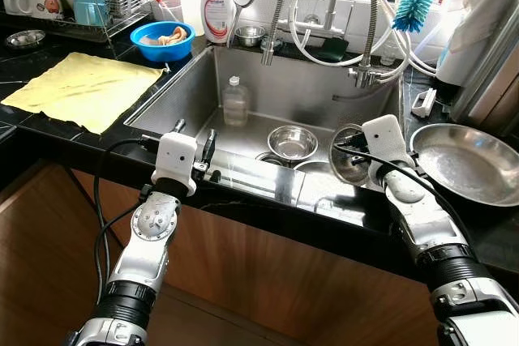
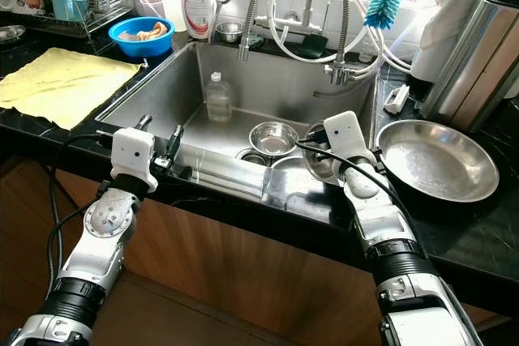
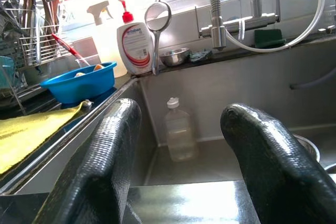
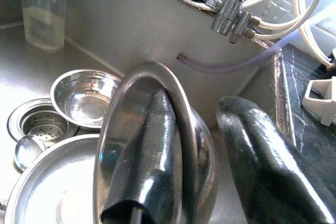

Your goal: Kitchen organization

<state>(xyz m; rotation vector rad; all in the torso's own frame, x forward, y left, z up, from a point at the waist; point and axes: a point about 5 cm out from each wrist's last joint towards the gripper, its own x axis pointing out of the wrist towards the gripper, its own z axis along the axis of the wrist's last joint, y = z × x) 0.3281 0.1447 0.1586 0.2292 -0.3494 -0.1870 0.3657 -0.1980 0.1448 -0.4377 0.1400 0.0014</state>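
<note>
bottle (image 1: pixel 235 101) in sink (image 1: pixel 316 87), pan (image 1: pixel 470 164) right

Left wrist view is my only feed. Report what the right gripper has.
Observer: The right gripper has a small steel bowl tipped on edge over the right side of the sink. Its jaws sit across the rim, one finger inside.
Operator: Tell me what lies under it.
Observer: A wide steel dish lies on the sink floor, next to the drain strainer.
Operator: Describe the counter right of the sink.
Observer: A large steel pan sits there, right beside the sink's edge.
</note>
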